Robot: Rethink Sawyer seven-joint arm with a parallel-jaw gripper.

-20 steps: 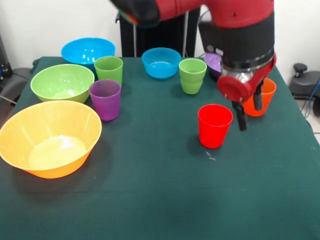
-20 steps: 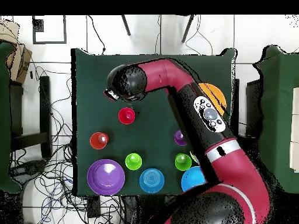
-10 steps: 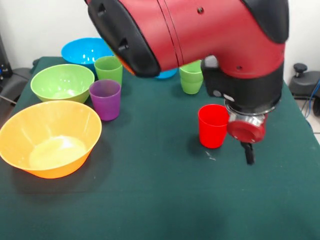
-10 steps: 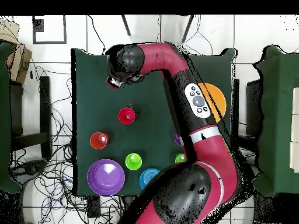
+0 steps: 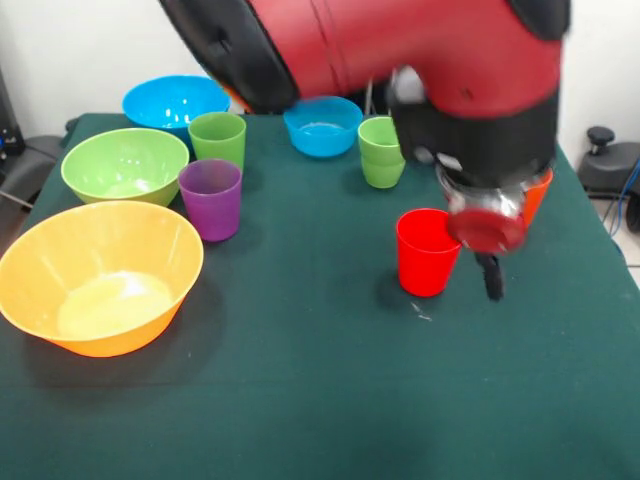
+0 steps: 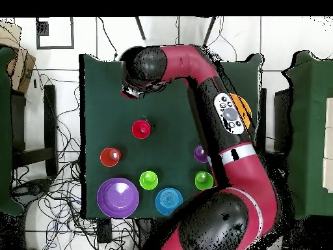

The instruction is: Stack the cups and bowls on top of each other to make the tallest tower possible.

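No tower is growing yet: the cups, like the red cup (image 5: 429,251), and the bowls (image 5: 103,274) are all sitting apart on the table (image 5: 300,400), and the gripper (image 5: 490,275) is hanging empty by the red cup, its fingers too hidden to tell.

1. The front view looks across the green table (image 5: 320,400) from low and close. The table fills most of the frame, and its far edge lies near the top.
2. In this view the red arm (image 5: 400,50) comes down from the top and covers the upper middle of the frame.
3. The overhead view looks straight down from high above. The table (image 6: 104,97) takes only the centre of the frame, with floor and cables around it.
4. Both views share the table top. The red cup (image 5: 428,250) is right of centre in the front view and left of centre (image 6: 141,129) in the overhead view, so the two views are turned against each other.
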